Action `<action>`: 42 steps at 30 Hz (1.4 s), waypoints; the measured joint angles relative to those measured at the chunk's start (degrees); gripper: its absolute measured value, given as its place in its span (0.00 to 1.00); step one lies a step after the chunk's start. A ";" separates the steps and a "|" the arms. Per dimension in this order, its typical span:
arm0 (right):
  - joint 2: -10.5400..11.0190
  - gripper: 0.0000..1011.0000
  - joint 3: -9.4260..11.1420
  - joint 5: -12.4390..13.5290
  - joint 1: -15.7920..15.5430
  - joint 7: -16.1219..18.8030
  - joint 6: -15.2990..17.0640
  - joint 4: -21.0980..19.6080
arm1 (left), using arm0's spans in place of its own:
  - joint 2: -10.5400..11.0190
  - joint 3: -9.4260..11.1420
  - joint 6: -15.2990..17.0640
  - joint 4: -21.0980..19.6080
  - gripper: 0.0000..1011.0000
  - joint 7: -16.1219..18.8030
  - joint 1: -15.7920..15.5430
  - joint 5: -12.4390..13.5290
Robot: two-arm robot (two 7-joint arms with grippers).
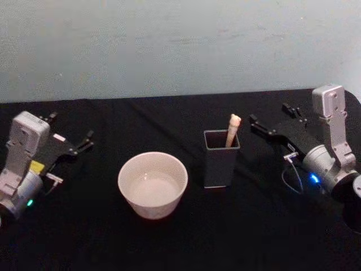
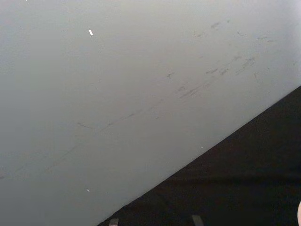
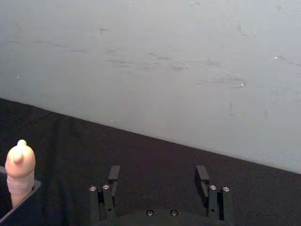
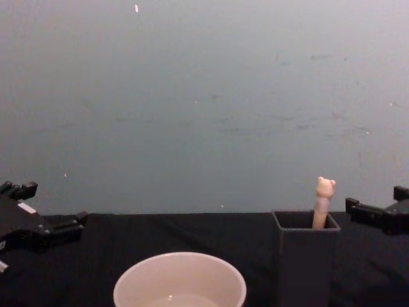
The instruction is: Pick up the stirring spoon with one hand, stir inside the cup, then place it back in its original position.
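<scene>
At centre frame, the stirring spoon (image 1: 233, 129) stands in the holder (image 1: 220, 159); the open right tool (image 1: 274, 123) should pinch its handle squarely; left tool (image 1: 70, 136) open.

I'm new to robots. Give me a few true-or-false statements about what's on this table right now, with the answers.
1. The stirring spoon stands in the dark grey holder. True.
2. The cup sits to the robot's right of the holder. False: it sits to the holder's left.
3. The right gripper holds the spoon. False: its fingers are open and empty, beside the holder.
4. The left gripper is open, off to the cup's left. True.
5. The spoon's bear head pokes above the holder's rim. True.
</scene>
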 joint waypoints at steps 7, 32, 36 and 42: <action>0.00 0.99 0.04 0.04 -0.04 -0.06 -0.05 -0.05 | 0.00 0.00 0.00 0.00 0.99 0.00 0.00 0.00; 0.00 0.99 0.04 0.09 -0.04 -0.13 -0.12 -0.10 | 0.00 0.00 0.00 0.00 0.99 0.00 0.00 0.00; 0.00 0.99 0.03 0.09 -0.04 -0.13 -0.12 -0.10 | 0.00 0.00 0.00 0.00 0.99 0.00 0.00 0.00; 0.00 0.99 0.03 0.09 -0.04 -0.13 -0.12 -0.10 | 0.00 0.00 0.00 0.00 0.99 0.00 0.00 0.00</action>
